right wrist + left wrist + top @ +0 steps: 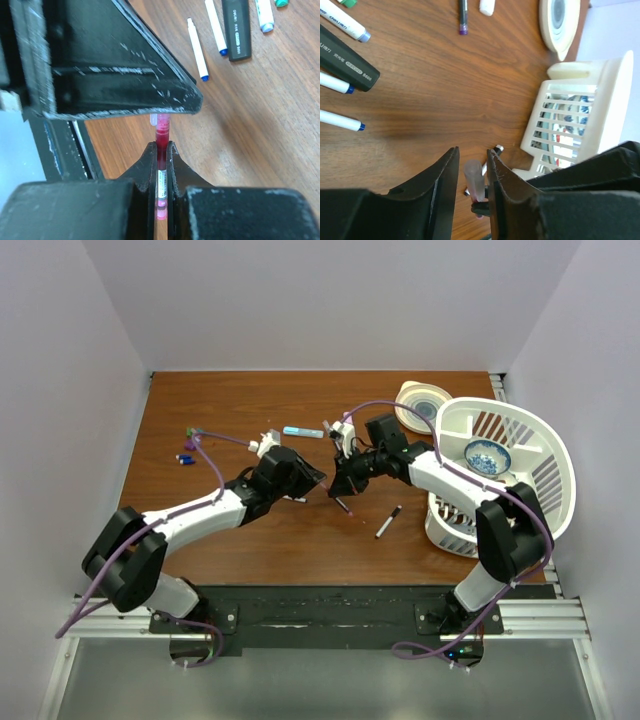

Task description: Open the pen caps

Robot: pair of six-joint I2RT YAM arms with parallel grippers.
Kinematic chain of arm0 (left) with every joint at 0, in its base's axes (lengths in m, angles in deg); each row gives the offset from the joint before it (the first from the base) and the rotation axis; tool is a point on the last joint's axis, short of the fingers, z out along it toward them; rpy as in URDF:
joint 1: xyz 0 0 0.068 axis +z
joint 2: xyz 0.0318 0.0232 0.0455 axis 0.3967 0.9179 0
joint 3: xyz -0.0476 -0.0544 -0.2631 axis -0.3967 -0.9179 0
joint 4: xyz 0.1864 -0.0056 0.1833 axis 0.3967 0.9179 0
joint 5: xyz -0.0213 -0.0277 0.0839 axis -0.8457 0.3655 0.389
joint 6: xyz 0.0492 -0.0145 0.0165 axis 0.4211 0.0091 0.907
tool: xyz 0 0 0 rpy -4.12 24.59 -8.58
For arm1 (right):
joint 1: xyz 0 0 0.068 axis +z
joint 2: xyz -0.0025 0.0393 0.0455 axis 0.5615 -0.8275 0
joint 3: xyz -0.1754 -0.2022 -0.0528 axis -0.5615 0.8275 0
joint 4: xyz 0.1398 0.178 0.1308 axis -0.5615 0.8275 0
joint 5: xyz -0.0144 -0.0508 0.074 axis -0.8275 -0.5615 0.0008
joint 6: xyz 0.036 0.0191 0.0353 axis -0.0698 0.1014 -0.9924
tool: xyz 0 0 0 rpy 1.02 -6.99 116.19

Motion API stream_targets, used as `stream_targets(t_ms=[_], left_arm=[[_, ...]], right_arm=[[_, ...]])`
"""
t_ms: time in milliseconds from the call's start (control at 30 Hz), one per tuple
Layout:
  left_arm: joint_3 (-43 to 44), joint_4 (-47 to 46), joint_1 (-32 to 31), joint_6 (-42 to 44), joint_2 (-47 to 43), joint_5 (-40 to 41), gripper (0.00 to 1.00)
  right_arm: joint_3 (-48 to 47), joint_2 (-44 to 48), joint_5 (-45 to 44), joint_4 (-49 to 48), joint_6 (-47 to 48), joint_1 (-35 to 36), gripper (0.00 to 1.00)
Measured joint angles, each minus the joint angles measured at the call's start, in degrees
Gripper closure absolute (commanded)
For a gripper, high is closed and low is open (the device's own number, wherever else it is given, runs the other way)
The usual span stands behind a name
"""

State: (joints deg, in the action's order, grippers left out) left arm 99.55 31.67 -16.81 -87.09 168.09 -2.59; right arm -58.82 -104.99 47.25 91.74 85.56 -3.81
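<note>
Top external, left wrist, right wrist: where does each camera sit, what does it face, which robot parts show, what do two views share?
Top external: above and behind the bases, looking down at the table; left arm and right arm show.
Left wrist: arm-mounted, facing past the left fingers flanking a pen cap, toward the basket.
Right wrist: arm-mounted, facing along the right fingers clamping a red pen.
Both wrist views show the black marker.
</note>
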Motion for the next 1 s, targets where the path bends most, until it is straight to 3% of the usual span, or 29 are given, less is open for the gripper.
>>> stream_targets(t_ms=[133, 167, 233, 300, 367, 400, 467, 500, 600, 700, 733, 767, 800, 1000], left_arm=[[0.57, 0.63, -0.09, 1.11, 1.49, -0.37, 0.71], [0.72, 0.66, -0.09, 1.29, 1.73, -0.55, 0.82], [1.18, 0.57, -0.09, 1.75, 2.08, -0.92, 0.95], [1.64, 0.35, -0.11, 2.36, 2.08, -1.2, 1.0], [1.73, 0.31, -0.13, 2.82, 2.08, -1.22, 1.0], [1.73, 0.24, -0.13, 3.17, 2.08, -1.29, 1.0], [1.73, 0.07, -0.13, 4.13, 1.84, -1.4, 1.0], [1.73, -0.02, -0.13, 4.46, 1.75, -1.46, 1.0], [1.64, -0.79, -0.09, 6.49, 0.79, -1.99, 1.0], [0.72, -3.98, 0.24, 8.22, -1.18, -3.43, 1.0], [0.15, -5.22, 0.48, 8.68, -1.95, -4.22, 1.0], [-0.5, -6.56, 0.83, 9.03, -2.71, -4.79, 1.0], [-1.16, -7.96, 1.27, 9.38, -3.3, -5.57, 1.0], [-4.48, -11.76, 5.31, 10.19, -5.33, -10.32, 1.0]], right_arm=[[0.0, 0.0, -0.76, 0.07, 0.07, 0.13, 1.0], [0.0, 0.0, -0.87, 0.11, 0.09, 0.13, 1.0], [0.0, 0.0, -1.16, 0.2, 0.15, 0.13, 1.0], [0.04, 0.0, -1.4, 0.17, 0.24, 0.28, 1.0], [0.04, 0.07, -1.42, 0.2, 0.39, 0.28, 0.9], [0.04, 0.07, -1.31, 0.2, 0.42, 0.28, 0.79], [0.07, 0.07, -1.07, 0.2, 0.44, 0.28, 0.69], [0.07, 0.04, -0.66, 0.13, 0.59, 0.28, 0.59], [0.07, -0.02, 0.28, 0.22, 0.68, 0.28, 0.52], [0.07, -0.35, 1.84, 0.11, 0.57, 0.31, 0.54], [0.07, -0.61, 2.45, 0.02, 0.44, 0.31, 0.7], [0.07, -0.85, 3.06, -0.04, 0.33, 0.31, 0.94], [0.07, -1.07, 3.41, -0.15, 0.42, 0.31, 1.0], [0.04, -1.9, 7.43, -2.21, -1.62, 0.94, 1.0]])
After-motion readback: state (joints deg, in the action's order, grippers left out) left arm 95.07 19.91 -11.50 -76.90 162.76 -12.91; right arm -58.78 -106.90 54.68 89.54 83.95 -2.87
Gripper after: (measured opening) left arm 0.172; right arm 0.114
